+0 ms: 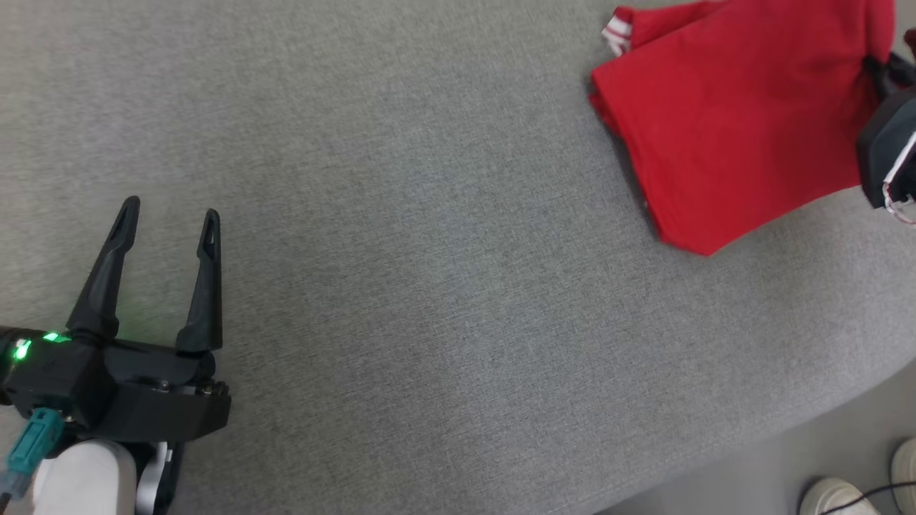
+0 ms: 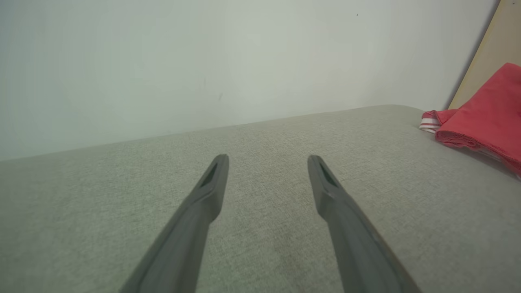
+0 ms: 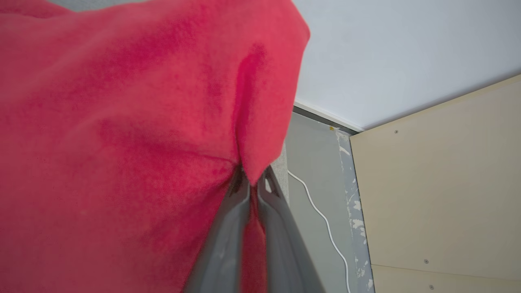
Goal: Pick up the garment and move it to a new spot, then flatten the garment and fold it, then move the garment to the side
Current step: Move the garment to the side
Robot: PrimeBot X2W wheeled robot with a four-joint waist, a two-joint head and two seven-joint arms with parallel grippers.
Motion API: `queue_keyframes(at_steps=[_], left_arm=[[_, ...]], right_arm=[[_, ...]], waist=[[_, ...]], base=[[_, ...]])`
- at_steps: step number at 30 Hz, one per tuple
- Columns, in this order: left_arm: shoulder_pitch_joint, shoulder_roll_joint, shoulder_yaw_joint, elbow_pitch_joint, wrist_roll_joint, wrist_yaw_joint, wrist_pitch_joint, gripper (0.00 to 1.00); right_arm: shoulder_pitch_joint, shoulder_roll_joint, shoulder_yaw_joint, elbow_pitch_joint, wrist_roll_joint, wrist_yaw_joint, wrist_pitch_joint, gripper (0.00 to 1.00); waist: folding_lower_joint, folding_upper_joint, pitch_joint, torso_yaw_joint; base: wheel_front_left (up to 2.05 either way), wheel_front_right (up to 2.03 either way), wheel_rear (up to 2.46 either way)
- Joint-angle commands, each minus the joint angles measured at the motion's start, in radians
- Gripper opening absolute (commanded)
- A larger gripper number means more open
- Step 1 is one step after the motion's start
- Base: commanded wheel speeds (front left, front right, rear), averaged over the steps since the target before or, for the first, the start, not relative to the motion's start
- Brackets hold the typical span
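**Left pincer.** In the head view my left pincer [image 1: 171,209] sat at 8 o'clock over the grey upholstered surface [image 1: 444,286]. Its two dark fingers stood spread wide, tips toward 12 o'clock, with nothing between them. A green lamp [image 1: 21,349] glowed on its body. My left wrist view confirmed the spread. Bare grey fabric lay between the fingers, and a pale wall [image 2: 203,61] rose past the surface's far edge.

**Garment.** The red shirt [image 1: 723,121] lay between 1 and 2 o'clock in the head view, well apart from my left pincer. It rested in folded layers on the surface. A white-striped cuff [image 1: 615,30] showed at its 10 o'clock corner.

**Right pincer.** My right pincer [image 3: 253,179] was clamped on the shirt. In my right wrist view its fingers ran up from 6 o'clock almost together, and a fold of red cloth was pinched at their tips. The rest of the cloth draped across the view from 9 to 12 o'clock. A beige panel [image 3: 439,183] stood at 3 to 4 o'clock, with a white cable [image 3: 321,215] at 5 o'clock.

**Surroundings.** A person's white shoes [image 1: 834,497] showed at 5 o'clock in the head view, on the floor beside the surface's edge.
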Motion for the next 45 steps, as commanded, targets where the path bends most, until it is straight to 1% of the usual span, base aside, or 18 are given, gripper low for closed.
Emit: queue_keyframes(at_steps=[1, 4, 6, 12, 13, 14, 15, 19, 22, 25, 26, 29, 30, 31, 33, 40, 45], left_arm=[[-0.010, 0.011, 0.000, -0.007, -0.001, 0.001, 0.000, 1.00], [-0.015, 0.023, 0.000, -0.013, -0.005, 0.001, 0.000, 1.00], [-0.019, 0.029, 0.002, -0.015, -0.008, 0.002, 0.000, 1.00], [-0.020, 0.028, 0.002, -0.011, -0.016, 0.004, 0.000, 1.00], [-0.018, 0.025, 0.001, -0.009, -0.017, 0.005, 0.000, 1.00], [-0.015, 0.020, -0.001, -0.007, -0.019, 0.005, 0.000, 1.00], [-0.010, 0.015, -0.002, -0.005, -0.021, 0.006, 0.000, 1.00], [0.002, -0.011, 0.001, 0.010, -0.036, 0.008, 0.000, 1.00], [0.023, -0.034, 0.004, 0.036, -0.048, 0.007, 0.000, 1.00], [0.057, -0.059, 0.017, 0.059, -0.051, 0.010, 0.000, 1.00], [0.067, -0.065, 0.022, 0.068, -0.053, 0.010, 0.000, 1.00], [0.108, -0.081, 0.037, 0.090, -0.056, 0.009, 0.000, 1.00], [0.125, -0.085, 0.045, 0.095, -0.056, 0.009, 0.000, 1.00], [0.125, -0.085, 0.045, 0.095, -0.056, 0.009, 0.000, 1.00], [0.155, -0.090, 0.062, 0.102, -0.058, 0.010, 0.000, 1.00], [0.265, -0.110, 0.087, 0.139, -0.042, 0.012, 0.000, 1.00], [0.331, -0.125, 0.093, 0.153, -0.036, 0.013, 0.000, 1.00]], right_arm=[[-0.014, -0.007, -0.008, 0.011, -0.015, -0.003, -0.011, 0.00], [-0.025, -0.001, 0.000, 0.017, -0.016, -0.003, -0.049, 0.00], [-0.046, -0.007, 0.004, 0.029, -0.046, -0.003, -0.062, 0.00], [-0.061, 0.006, -0.034, 0.073, -0.104, -0.003, -0.087, 0.00], [-0.058, 0.013, -0.039, 0.076, -0.113, -0.003, -0.096, 0.35], [-0.054, 0.017, -0.046, 0.082, -0.123, -0.003, -0.103, 0.77], [-0.048, 0.017, -0.051, 0.087, -0.136, -0.003, -0.109, 1.00], [-0.008, 0.036, -0.086, 0.094, -0.162, -0.003, -0.163, 1.00], [0.038, 0.057, -0.120, 0.086, -0.153, -0.003, -0.218, 1.00], [0.098, 0.081, -0.170, 0.069, -0.119, -0.003, -0.278, 1.00], [0.126, 0.098, -0.198, 0.064, -0.088, -0.003, -0.298, 1.00], [0.201, 0.130, -0.268, 0.042, -0.023, -0.003, -0.335, 1.00], [0.229, 0.147, -0.282, 0.026, -0.004, -0.003, -0.347, 1.00], [0.229, 0.147, -0.282, 0.026, -0.004, -0.003, -0.347, 1.00], [0.293, 0.173, -0.300, -0.004, 0.018, -0.003, -0.363, 1.00], [0.525, 0.248, -0.354, -0.131, 0.027, -0.003, -0.396, 1.00], [0.674, 0.303, -0.400, -0.226, 0.043, -0.003, -0.401, 1.00]], waist=[[-0.0002, -0.0003, 0.047, -0.038], [-0.0002, -0.0003, 0.059, -0.036], [-0.0002, -0.0003, 0.065, -0.034], [-0.0002, -0.0003, 0.057, -0.021], [-0.0002, -0.0003, 0.052, -0.017], [-0.0002, -0.0003, 0.045, -0.013], [-0.0002, -0.0003, 0.038, -0.008], [-0.0002, -0.0003, -0.014, 0.024], [-0.0002, -0.0003, -0.073, 0.056], [-0.0002, -0.0003, -0.142, 0.095], [-0.0002, -0.0003, -0.165, 0.108], [-0.0002, -0.0003, -0.230, 0.148], [-0.0002, -0.0003, -0.252, 0.160], [-0.0002, -0.0003, -0.252, 0.160], [-0.0002, -0.0003, -0.296, 0.183], [-0.0002, -0.0003, -0.429, 0.249], [-0.0002, -0.0003, -0.500, 0.279]], base=[[0.00, 0.00, 0.00], [0.00, 0.00, 0.00], [0.00, 0.00, 0.00], [0.00, 0.00, 0.00], [0.00, 0.00, 0.00], [0.00, 0.00, 0.00], [0.00, 0.00, 0.00], [0.00, 0.00, 0.00], [0.00, 0.00, 0.00], [0.00, 0.00, 0.00], [0.00, 0.00, 0.00], [0.00, 0.00, 0.00], [0.00, 0.00, 0.00], [0.00, 0.00, 0.00], [0.00, 0.00, 0.00], [0.00, 0.00, 0.00], [0.00, 0.00, 0.00]])
